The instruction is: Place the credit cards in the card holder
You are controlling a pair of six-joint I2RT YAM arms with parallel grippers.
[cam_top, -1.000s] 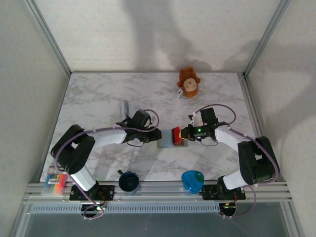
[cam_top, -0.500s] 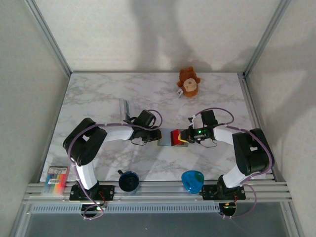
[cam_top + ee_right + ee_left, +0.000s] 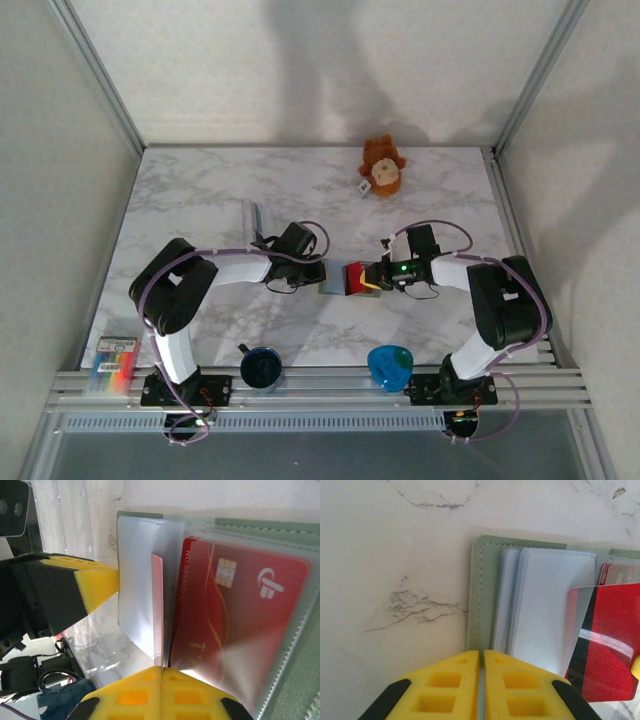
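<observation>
Marble table (image 3: 200,200): card holder (image 3: 481,580) lies open flat mid-table, between both grippers. Seated credit card (image 3: 240,620) tucked inside holder, chip face up in right wrist view. Left wrist view gives held credit card (image 3: 607,645) stripe side, corner under pale sleeve (image 3: 550,605); right wrist sees it edge-on. Right gripper (image 3: 161,672), 3 o'clock of holder, clamped tight on that card. Left gripper (image 3: 481,655), 9 o'clock, fingers nearly together, tips at holder's edge; pinch unclear.

The card holder (image 3: 482,595) lies on the table (image 3: 200,200) between left pincer (image 3: 481,680) and right pincer (image 3: 161,690), one credit card (image 3: 235,610) inside it.
</observation>
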